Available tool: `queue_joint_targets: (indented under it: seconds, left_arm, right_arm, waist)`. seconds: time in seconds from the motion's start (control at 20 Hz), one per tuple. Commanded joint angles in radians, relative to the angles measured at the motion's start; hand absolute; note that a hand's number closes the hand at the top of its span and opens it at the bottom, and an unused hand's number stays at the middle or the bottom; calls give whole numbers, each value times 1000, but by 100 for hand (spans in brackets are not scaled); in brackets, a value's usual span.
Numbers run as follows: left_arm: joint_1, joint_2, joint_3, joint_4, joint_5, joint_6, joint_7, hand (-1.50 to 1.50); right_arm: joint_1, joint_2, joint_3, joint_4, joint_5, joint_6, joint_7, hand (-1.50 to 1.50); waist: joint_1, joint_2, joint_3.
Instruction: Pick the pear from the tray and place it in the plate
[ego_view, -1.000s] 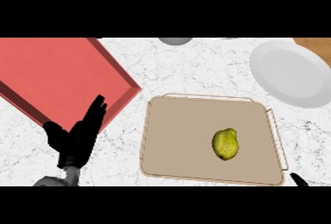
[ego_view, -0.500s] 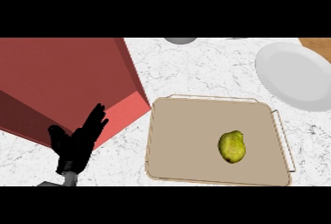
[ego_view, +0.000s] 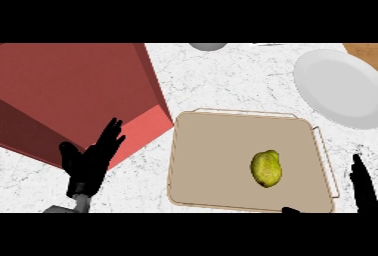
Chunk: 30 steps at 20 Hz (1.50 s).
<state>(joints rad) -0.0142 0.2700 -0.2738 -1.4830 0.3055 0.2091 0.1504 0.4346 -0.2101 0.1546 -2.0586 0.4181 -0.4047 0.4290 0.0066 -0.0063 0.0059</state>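
- The pear (ego_view: 266, 168) lies on its side in the tan tray (ego_view: 207, 150), a bit toward the right side. Nothing touches it.
- The white plate (ego_view: 336, 87) sits on the counter (ego_view: 221, 80), up and to the right of the tray and apart from it. The pear has to go there, and nothing is on the plate yet.
- The right hand (ego_view: 360, 186) peeks in at the bottom right corner, just past the tray's right edge. One straight finger shows. A dark tip by the tray's bottom edge looks like its thumb, far from the finger. So this hand is spread apart and holds nothing.
- I think the right hand is here because the pear and the plate are both on its side.
- The left hand (ego_view: 88, 165) rests at the bottom left with its fingers straight and spread, holding nothing. It is by the big red box (ego_view: 74, 85), out of the way.
- The pick-up has not begun. I think the right hand must next go over the pear and close round it.
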Motion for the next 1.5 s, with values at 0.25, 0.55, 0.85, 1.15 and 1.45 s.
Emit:
queue_joint_targets:
  seconds: [0.25, 0.55, 0.85, 1.15, 1.45]
  left_arm:
    - [43, -23, 12, 60, -33, -20, -6, 0]
    - [46, -26, 43, 66, -50, -37, -11, 0]
    - [-9, -22, 86, 72, -29, -60, 51, 0]
    - [14, -29, 111, 92, -26, -103, 27, 0]
    - [-25, -88, 87, 90, -93, -51, 50, 0]
  right_arm:
    - [-177, 95, 111, 64, 125, 39, 197, -150]
    - [-153, 107, 124, 105, 164, 24, 163, -150]
    - [-266, 165, 145, 183, 319, 34, 339, -150]
    - [-275, 144, 103, 249, 250, 57, 264, -150]
    - [-292, 154, 77, 353, 202, 48, 188, -150]
  waist:
    - [-2, 8, -6]
    - [-7, 6, -6]
    - [-5, 7, -6]
    - [-7, 7, -6]
    - [-9, 7, -6]
